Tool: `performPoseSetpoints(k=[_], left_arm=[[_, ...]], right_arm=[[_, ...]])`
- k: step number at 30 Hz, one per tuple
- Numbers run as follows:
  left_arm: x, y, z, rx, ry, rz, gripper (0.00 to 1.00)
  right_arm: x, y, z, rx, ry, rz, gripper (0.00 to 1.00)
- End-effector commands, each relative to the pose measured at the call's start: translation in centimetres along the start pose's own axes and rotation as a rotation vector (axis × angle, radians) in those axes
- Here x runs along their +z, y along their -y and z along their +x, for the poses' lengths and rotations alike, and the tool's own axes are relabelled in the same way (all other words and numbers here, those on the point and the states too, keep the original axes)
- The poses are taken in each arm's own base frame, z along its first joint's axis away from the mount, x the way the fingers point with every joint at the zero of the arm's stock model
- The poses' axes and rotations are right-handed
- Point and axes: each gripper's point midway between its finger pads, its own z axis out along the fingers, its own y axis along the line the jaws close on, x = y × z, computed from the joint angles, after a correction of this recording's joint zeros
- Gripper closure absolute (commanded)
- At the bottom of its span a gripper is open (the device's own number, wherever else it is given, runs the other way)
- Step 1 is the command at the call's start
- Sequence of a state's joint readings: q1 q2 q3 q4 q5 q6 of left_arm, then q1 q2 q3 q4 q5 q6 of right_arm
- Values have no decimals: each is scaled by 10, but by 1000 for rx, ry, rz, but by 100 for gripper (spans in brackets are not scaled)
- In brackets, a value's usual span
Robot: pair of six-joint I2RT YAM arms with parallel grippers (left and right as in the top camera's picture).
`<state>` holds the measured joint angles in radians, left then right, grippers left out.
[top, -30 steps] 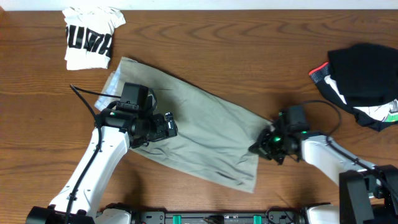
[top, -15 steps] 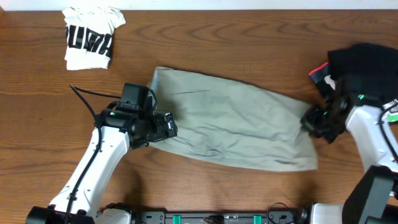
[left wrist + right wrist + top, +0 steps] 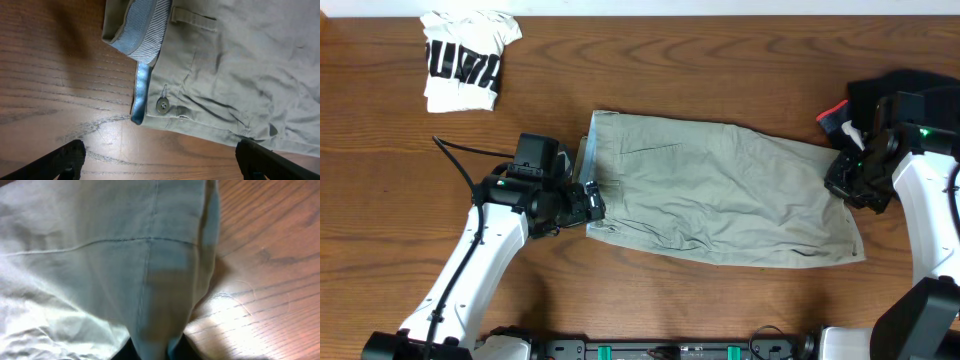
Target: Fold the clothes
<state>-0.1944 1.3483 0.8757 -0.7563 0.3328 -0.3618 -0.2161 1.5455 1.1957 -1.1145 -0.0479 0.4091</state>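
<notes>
The pale khaki shorts lie spread across the middle of the table, waistband to the left with its striped lining folded out and a button. My left gripper sits at the waistband's front corner, open and empty, its fingers wide over bare wood. My right gripper is shut on the shorts' right leg hem and holds the cloth bunched between its fingers.
A folded white printed tee lies at the back left. A dark pile of clothes sits at the right edge, just behind my right arm.
My right gripper has dragged the shorts to the right and back, turning them from a diagonal to nearly level. The waistband slid right, up to my left gripper, which stayed put.
</notes>
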Motion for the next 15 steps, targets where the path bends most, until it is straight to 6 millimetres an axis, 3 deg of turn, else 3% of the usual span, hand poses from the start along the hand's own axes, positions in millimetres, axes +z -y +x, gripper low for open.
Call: performPoseSetpoints(k=[1,3,6,15], left_arm=[[0,-1,0,15,1,-9,2],[0,-1,0,15,1,-9,2],[0,-1,1,15,0,-10,2],[0,-2,1,14,-2,-11,2]], right_arm=[[1,8,-1,-9,7,34,81],[1,9,-1,-9,10,41,53],[1,9,-1,-9,9,42,25],[-2,39,-3,47,27,178,5]])
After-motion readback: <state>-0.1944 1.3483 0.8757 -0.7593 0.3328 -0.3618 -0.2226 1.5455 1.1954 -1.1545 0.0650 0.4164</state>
